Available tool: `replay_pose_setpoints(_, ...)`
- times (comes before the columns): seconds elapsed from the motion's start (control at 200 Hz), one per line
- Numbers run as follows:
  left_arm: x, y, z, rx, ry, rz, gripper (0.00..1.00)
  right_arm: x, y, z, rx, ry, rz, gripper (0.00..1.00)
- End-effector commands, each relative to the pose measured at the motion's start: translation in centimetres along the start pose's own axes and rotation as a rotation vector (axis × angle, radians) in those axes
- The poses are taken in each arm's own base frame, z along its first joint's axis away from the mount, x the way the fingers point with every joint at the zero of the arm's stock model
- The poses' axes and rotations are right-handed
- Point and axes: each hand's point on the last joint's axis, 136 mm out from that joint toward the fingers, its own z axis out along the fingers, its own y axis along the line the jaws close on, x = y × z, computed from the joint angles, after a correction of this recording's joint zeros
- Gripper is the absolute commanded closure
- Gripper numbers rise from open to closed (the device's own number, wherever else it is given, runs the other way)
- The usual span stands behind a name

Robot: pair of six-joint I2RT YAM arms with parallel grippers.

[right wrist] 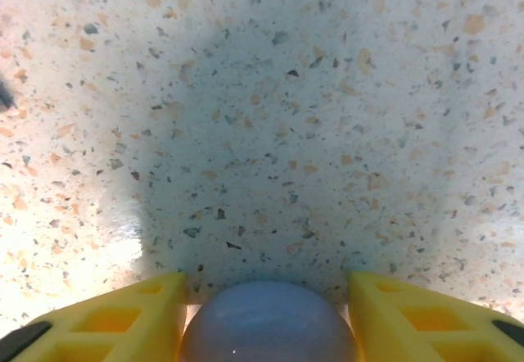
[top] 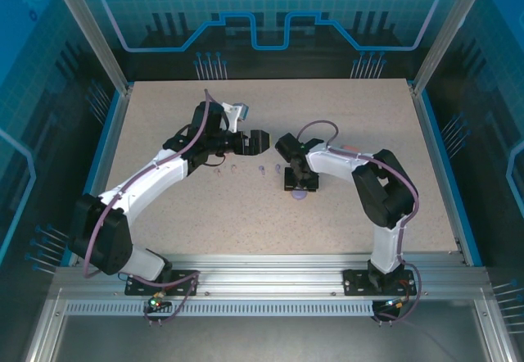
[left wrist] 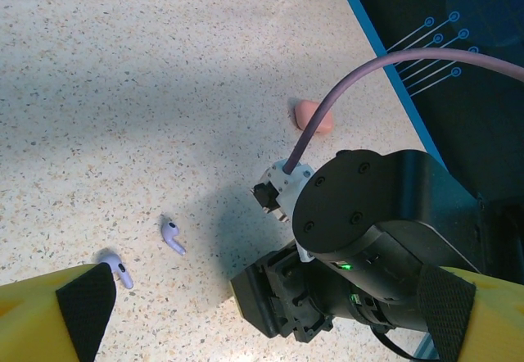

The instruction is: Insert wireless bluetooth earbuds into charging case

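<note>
**Steadying the lilac case before the buds go in**

I judge this to be the case-grasp step. My right gripper [top: 300, 180] sits low on the speckled tabletop [right wrist: 270, 92], with its yellow fingers [right wrist: 147, 313] flanking the rounded lilac charging case [right wrist: 270, 325]. I cannot tell whether they pinch it. My left gripper [top: 258, 142] hangs spread wide and empty. 2 small lilac stemmed earbuds [left wrist: 172, 237] lie loose nearby. Next I need a firm hold and an open lid. The frame edge crops the case and hides its lid. I cannot identify the pink lump [left wrist: 313, 115].
</note>
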Motion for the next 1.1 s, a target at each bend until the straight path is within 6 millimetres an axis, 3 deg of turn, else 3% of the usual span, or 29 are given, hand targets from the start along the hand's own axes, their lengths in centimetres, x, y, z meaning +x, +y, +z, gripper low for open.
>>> replay_pose_setpoints(0.0,-0.6,-0.4,0.1,0.029,-0.01,0.001,0.01,5.2,-2.4,2.7,0.089,0.19,-0.001,0.57)
replay_pose_setpoints(0.225,-0.2,-0.4,0.2,0.057,-0.045,-0.014,0.01,2.7,-0.8,0.1,-0.046,0.128,0.114,0.62)
replay_pose_setpoints(0.705,0.8,-1.0,0.8,0.246,-0.214,-0.076,0.02,-7.6,0.8,-8.6,-0.388,-0.024,0.518,0.63)
replay_pose_setpoints(0.9,1.6,-1.5,2.1,0.325,-0.251,-0.1,0.12,-9.8,1.6,-10.3,-0.48,-0.031,0.619,0.63)
replay_pose_setpoints(1.096,1.9,-1.8,3.5,0.382,-0.298,-0.122,0.2,-10.8,2.5,-11.4,-0.533,-0.035,0.677,0.63)
